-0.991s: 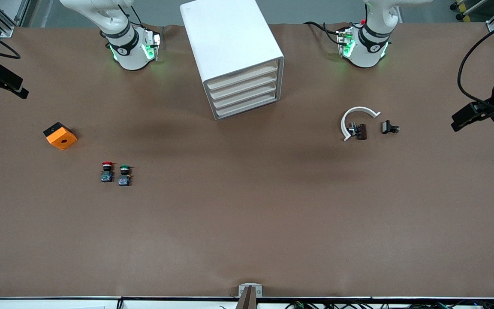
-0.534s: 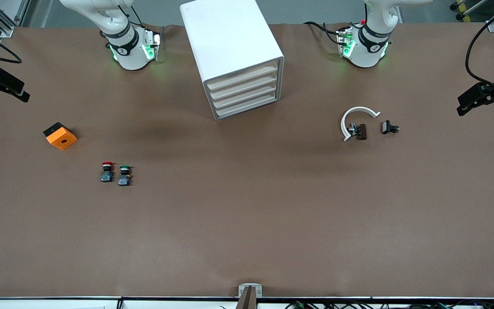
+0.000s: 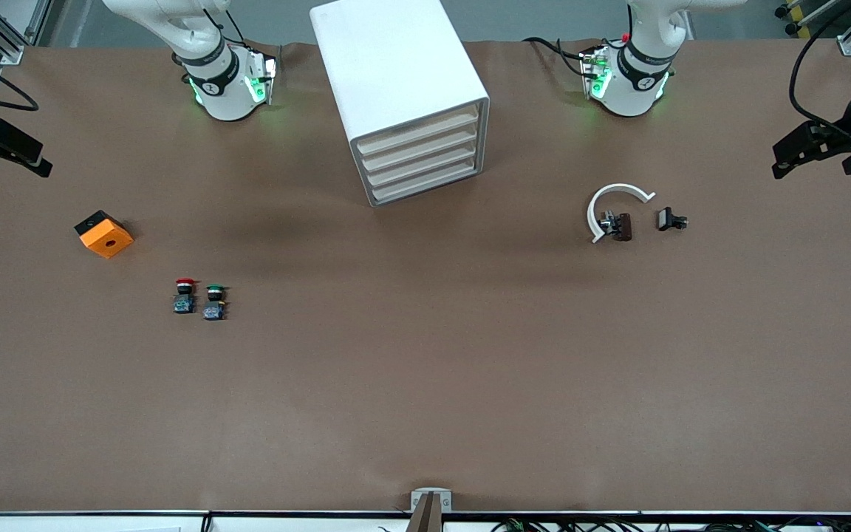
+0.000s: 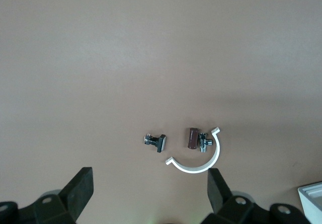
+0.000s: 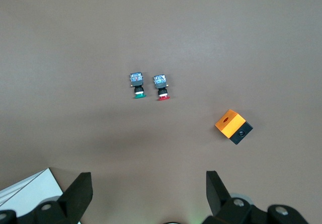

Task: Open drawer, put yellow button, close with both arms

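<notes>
Looks like wrap-up. The drawer (image 3: pixel 418 131) is being kept shut, and the yellow button isn't being seen anywhere on the bench (image 3: pixel 425 369), so it's probably inside. The left end effector (image 4: pixel 150 183) and right end effector (image 5: pixel 148 186) are being held with fingers apart over their own bench ends. Only parking is likely being called for.

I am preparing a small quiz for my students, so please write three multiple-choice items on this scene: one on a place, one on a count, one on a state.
1. The green-capped button lies: A) beside the red-capped button; B) on the cabinet; C) in the highest drawer.
2. How many drawer fronts does the cabinet show? A) two; B) four; C) six.
3. The highest drawer is: A) shut; B) half open; C) taken out.
Answers: 1 A, the two stand side by side on the table; 2 B, four fronts are stacked; 3 A, its front sits flush with the others.
</notes>
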Controlling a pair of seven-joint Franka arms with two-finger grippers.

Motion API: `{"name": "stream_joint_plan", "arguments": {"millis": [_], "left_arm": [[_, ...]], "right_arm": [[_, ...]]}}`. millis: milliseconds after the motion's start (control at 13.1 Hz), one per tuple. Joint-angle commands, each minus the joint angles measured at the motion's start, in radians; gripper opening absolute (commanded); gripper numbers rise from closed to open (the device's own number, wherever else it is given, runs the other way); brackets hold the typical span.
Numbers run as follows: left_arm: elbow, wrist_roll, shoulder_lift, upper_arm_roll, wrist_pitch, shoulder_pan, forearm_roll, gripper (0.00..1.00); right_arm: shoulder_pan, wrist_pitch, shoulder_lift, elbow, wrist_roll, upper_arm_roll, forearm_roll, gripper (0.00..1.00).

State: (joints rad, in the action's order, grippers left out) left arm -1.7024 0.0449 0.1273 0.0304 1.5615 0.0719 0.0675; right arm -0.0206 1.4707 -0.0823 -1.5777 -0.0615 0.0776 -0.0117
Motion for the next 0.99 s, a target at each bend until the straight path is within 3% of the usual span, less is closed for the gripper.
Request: {"name": "stream_joint_plan", "arguments": {"millis": [0,152,305,381,915], "left_arm": [[-0.031,-0.019,0.031,-0.026,0.0,-0.012,-0.009,1.0],[-0.026,-0.033,0.026,-0.044,0.0,-0.041,-0.014,1.0],[-0.019,-0.04,0.02,-0.146,0.003,-0.133,-0.017,1.0],[-0.019,-0.04,0.02,-0.165,0.005,-0.154,-0.017,1.0],[0.006,-0.04,0.025,-0.168,-0.001,-0.158,-0.038,1.0]], "right_arm": [[0.015,-0.013,0.012,0.027,0.005,-0.009,0.016,1.0],[0.015,-0.013,0.012,0.028,0.006,-0.01,0.016,1.0],[0.015,-0.013,0.012,0.028,0.006,-0.01,0.018,1.0],[0.015,-0.013,0.012,0.028,0.009,-0.01,0.016,1.0],[0.013,-0.018,0.012,0.045,0.009,-0.01,0.016,1.0]]}}
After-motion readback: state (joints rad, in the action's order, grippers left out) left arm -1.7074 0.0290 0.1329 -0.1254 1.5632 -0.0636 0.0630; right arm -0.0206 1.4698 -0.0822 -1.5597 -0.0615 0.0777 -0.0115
